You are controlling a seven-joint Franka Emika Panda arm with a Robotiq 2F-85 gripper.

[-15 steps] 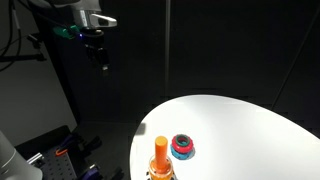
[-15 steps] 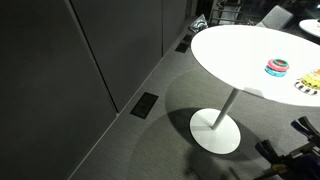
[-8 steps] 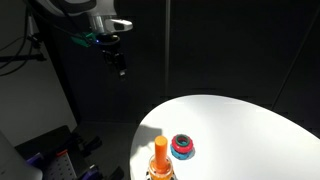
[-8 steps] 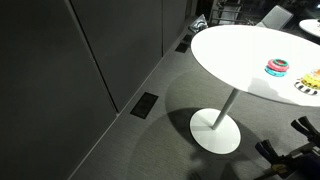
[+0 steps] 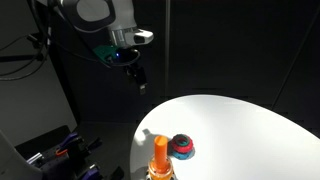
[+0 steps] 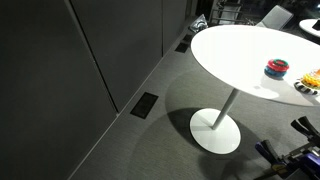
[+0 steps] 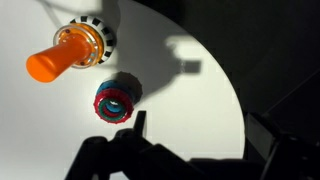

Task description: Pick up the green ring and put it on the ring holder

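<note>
As the arm [image 5: 118, 35] swung in over the worktop [image 5: 240, 120], its jaws hung spread and empty (nothing gripped yet). The green ring [image 7: 112, 104] apparently sat inside the red-and-blue stack [image 5: 182, 147] beside the ring holder [image 7: 72, 48], so the descent remained.

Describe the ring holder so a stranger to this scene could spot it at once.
Find the round white table. Near its edge, two small things stand side by side. The ring holder is the upright orange peg, far taller and slimmer than the low red-and-blue ring stack beside it.
</note>
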